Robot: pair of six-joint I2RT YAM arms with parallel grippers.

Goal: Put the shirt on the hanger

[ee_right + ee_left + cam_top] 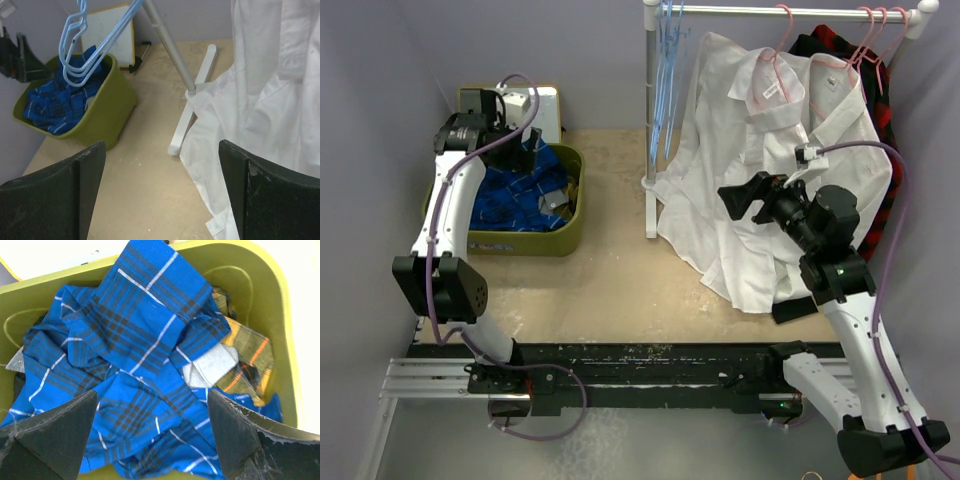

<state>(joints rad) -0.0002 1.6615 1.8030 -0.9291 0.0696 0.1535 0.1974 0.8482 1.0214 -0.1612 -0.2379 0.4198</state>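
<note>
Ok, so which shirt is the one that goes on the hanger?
Find the yellow-green tub at the table's far left. Crumpled inside lies the royal-blue shirt with thin white check lines. The white shirts and the red-and-black plaid shirt hang on the clothes rack at the right; only this one is blue and unhung.

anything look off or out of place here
Mostly the white shirts: they hang crookedly on the rack and their hems trail onto the table. The shirt lies crumpled in the green bin, not yet hung.
</note>
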